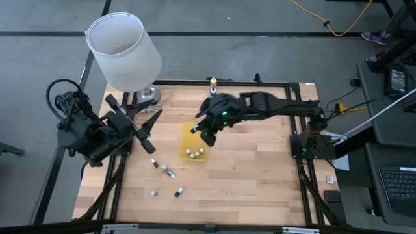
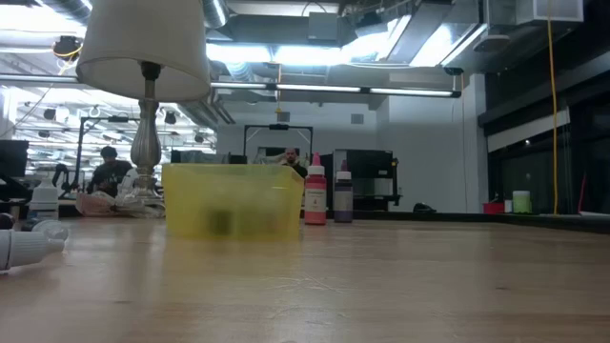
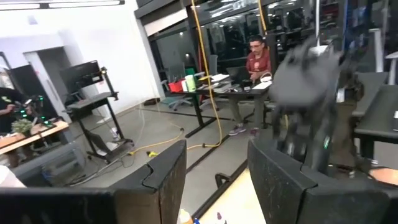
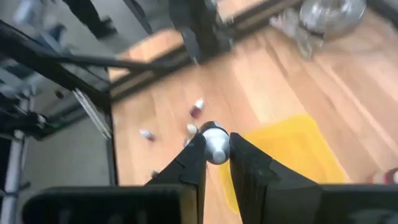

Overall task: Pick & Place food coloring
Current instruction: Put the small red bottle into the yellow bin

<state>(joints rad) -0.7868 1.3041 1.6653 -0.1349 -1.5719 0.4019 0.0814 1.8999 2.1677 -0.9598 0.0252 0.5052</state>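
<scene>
right gripper (image 4: 216,163) clenched on white-capped bottle (image 4: 215,140), above yellow tray (image 1: 195,142) at frame centre. left gripper (image 1: 147,130) at left, jaws parted, empty. loose bottles (image 1: 166,171) lower centre.

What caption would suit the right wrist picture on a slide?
Right hand grips a white-capped food coloring bottle above the yellow tray, with more bottles on the wooden table.

tray (image 1: 195,144): centre of counter (image 1: 260,175), bottles inside | loose bottles (image 1: 166,172): lower left of tray | lamp (image 1: 123,52): upper left | two bottles (image 1: 213,82): top edge | right hand (image 1: 207,133): above tray | left hand (image 1: 144,133): left edge
</scene>
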